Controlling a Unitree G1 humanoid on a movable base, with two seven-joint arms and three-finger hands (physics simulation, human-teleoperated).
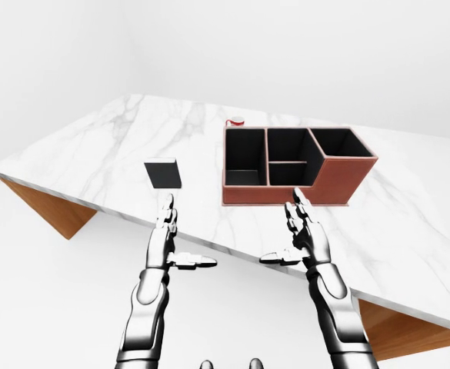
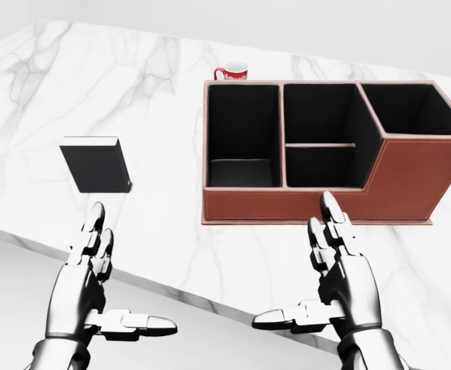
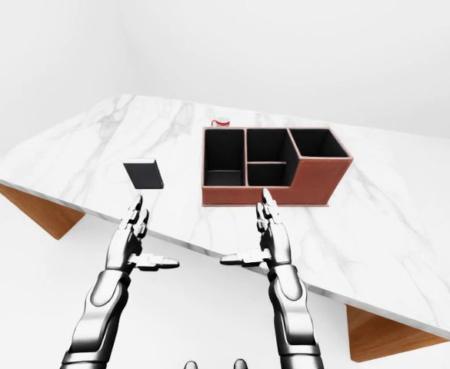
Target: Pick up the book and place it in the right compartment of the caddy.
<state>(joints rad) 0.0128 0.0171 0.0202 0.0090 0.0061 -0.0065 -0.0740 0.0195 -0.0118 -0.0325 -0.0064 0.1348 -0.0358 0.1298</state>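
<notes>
Two hands reach out below the table edge, both empty: our left hand (image 2: 94, 281) and right hand (image 2: 341, 281) have fingers spread, thumbs turned toward each other. The black book (image 2: 95, 164) stands upright on the marble table (image 2: 163, 92), just above the left hand in the head view — well left of the red-brown caddy (image 2: 318, 202). A red mug (image 2: 232, 73) stands just behind the caddy's top-left corner
</notes>
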